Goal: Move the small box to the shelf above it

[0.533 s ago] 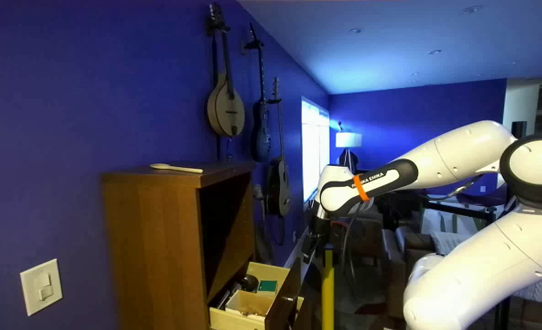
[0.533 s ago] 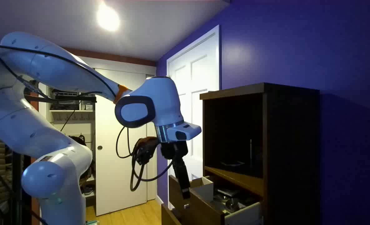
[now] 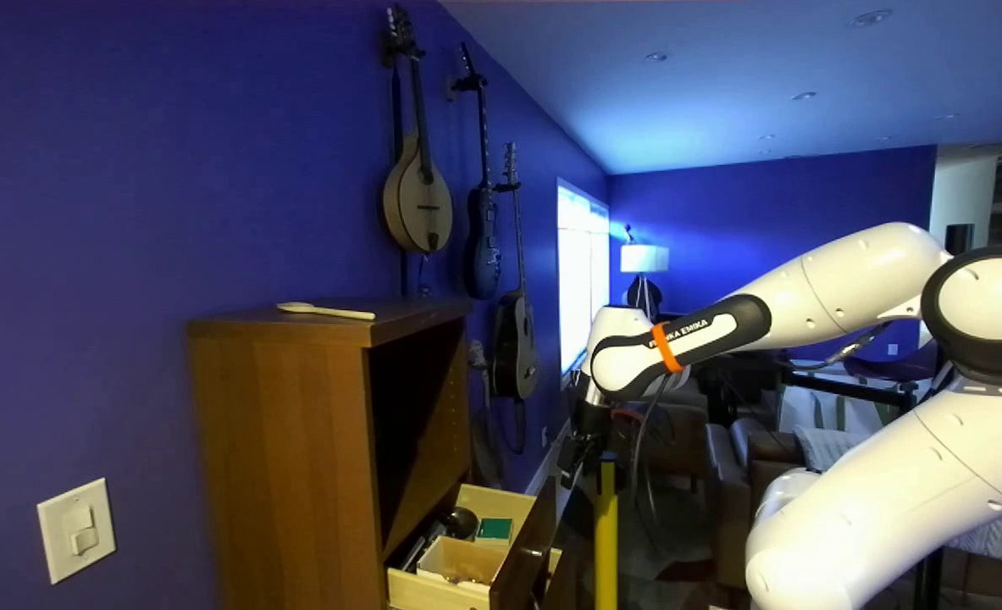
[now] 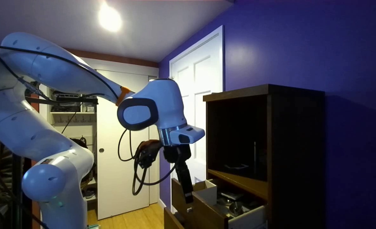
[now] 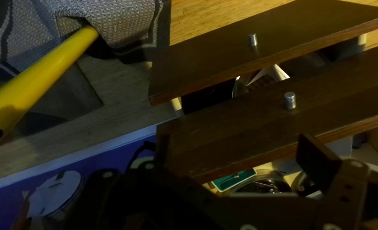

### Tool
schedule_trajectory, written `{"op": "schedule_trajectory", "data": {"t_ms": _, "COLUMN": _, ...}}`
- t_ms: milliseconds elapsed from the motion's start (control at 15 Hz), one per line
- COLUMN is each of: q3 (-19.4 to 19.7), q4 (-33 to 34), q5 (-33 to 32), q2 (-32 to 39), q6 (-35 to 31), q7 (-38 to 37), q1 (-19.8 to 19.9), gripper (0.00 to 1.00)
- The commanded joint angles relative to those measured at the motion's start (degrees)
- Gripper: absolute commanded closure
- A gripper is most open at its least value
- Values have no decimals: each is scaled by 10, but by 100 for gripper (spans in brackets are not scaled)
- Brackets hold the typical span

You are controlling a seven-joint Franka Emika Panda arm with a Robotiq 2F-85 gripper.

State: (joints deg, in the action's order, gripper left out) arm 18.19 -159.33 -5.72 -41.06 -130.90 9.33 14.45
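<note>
The small box (image 3: pixel 463 556) is pale cream and stands in the open top drawer; its pale side also shows in an exterior view (image 4: pixel 208 192). In the wrist view I cannot make it out for certain. The shelf (image 4: pixel 238 180) is the brown board of the dark compartment above the drawer; its edge also shows in an exterior view (image 3: pixel 423 513). My gripper points down in front of the drawer front, apart from the box, in both exterior views (image 3: pixel 570 464) (image 4: pixel 188 196). In the wrist view the gripper (image 5: pixel 240 153) has its fingers wide apart with nothing between them.
The drawer front (image 4: pixel 203 206) stands between gripper and box. A lower drawer (image 5: pixel 265 57) is also pulled out. A green-topped case (image 3: pixel 495 530) and round jars (image 5: pixel 262 183) lie in the top drawer. A yellow post (image 3: pixel 606 534) stands near the gripper. A spoon (image 3: pixel 327 312) lies on the cabinet top.
</note>
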Motion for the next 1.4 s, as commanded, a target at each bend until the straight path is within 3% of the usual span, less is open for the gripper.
{"op": "schedule_trajectory", "data": {"t_ms": 0, "q3": -7, "q4": 1, "q5": 6, "q2": 1, "q6": 1, "q7": 5, "q1": 7, "gripper": 0}}
{"op": "schedule_trajectory", "data": {"t_ms": 267, "q3": -7, "q4": 1, "q5": 6, "q2": 1, "q6": 1, "q7": 5, "q1": 7, "gripper": 0}}
{"op": "schedule_trajectory", "data": {"t_ms": 400, "q3": -13, "q4": 26, "q5": -2, "q2": 18, "q6": -27, "q7": 3, "q1": 6, "gripper": 0}}
{"op": "schedule_trajectory", "data": {"t_ms": 533, "q3": -11, "q4": 74, "q5": 5, "q2": 47, "q6": 2, "q7": 3, "q1": 2, "gripper": 0}}
{"op": "schedule_trajectory", "data": {"t_ms": 800, "q3": 14, "q4": 174, "q5": 62, "q2": 124, "q6": 27, "q7": 57, "q1": -62, "gripper": 0}}
{"op": "schedule_trajectory", "data": {"t_ms": 1067, "q3": 9, "q4": 246, "q5": 120, "q2": 196, "q6": 31, "q7": 147, "q1": -134, "gripper": 0}}
{"op": "schedule_trajectory", "data": {"t_ms": 1133, "q3": -5, "q4": 200, "q5": 98, "q2": 152, "q6": 15, "q7": 104, "q1": -98, "gripper": 0}}
{"op": "schedule_trajectory", "data": {"t_ms": 1333, "q3": -11, "q4": 232, "q5": 110, "q2": 195, "q6": 14, "q7": 127, "q1": -120, "gripper": 0}}
